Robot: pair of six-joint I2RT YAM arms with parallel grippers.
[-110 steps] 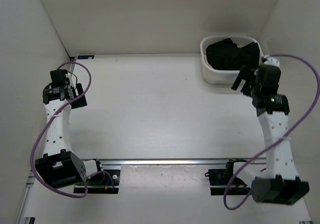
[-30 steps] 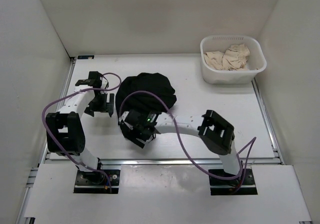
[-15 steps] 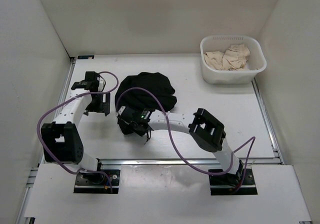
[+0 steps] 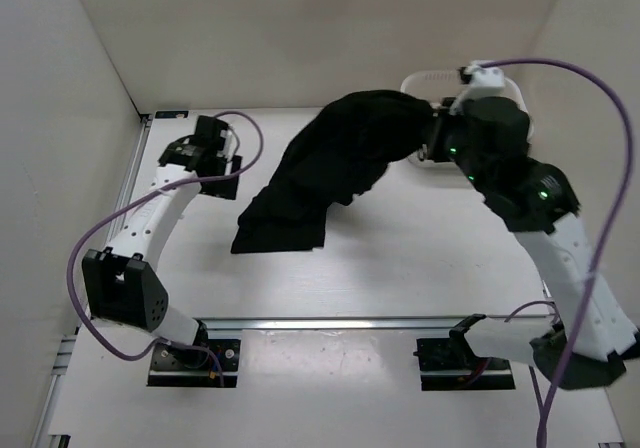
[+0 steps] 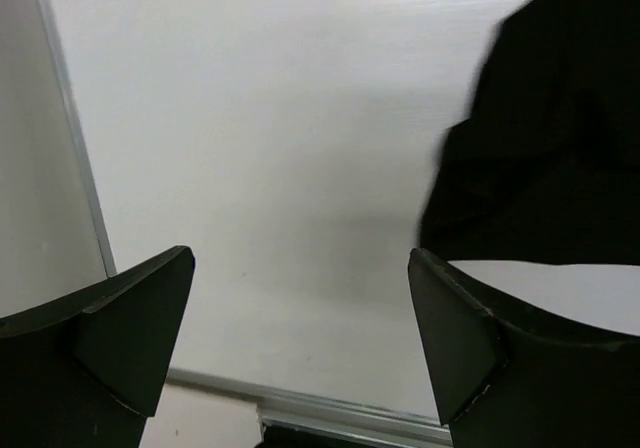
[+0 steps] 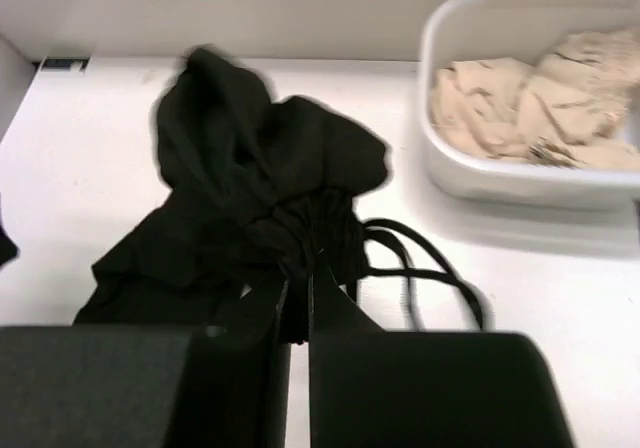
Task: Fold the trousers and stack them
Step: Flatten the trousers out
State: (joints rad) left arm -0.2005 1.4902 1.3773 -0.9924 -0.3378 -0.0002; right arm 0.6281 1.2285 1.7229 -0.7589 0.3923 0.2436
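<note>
The black trousers [image 4: 330, 168] hang in a long drape from my raised right arm [image 4: 500, 143] at the back right, and their lower end [image 4: 280, 230] rests on the table. My right gripper [image 6: 298, 280] is shut on a bunched fold of the trousers [image 6: 250, 198]. Their black drawstring [image 6: 430, 268] loops beside the fingers. My left gripper [image 4: 215, 160] stands open at the left of the table, just left of the hanging cloth. In the left wrist view the left gripper [image 5: 300, 338] holds nothing, and the trousers [image 5: 550, 148] fill the upper right.
A white basket [image 6: 450, 168] with crumpled beige cloth [image 6: 530, 93] stands at the back right, mostly hidden behind my right arm in the top view. White walls close in the table. A metal rail [image 4: 330, 323] runs along the near edge.
My right gripper shut on the heaped trousers low at the table's middle. It then rose toward the back right, pulling them out into a long drape. The left gripper shifted slightly back.
</note>
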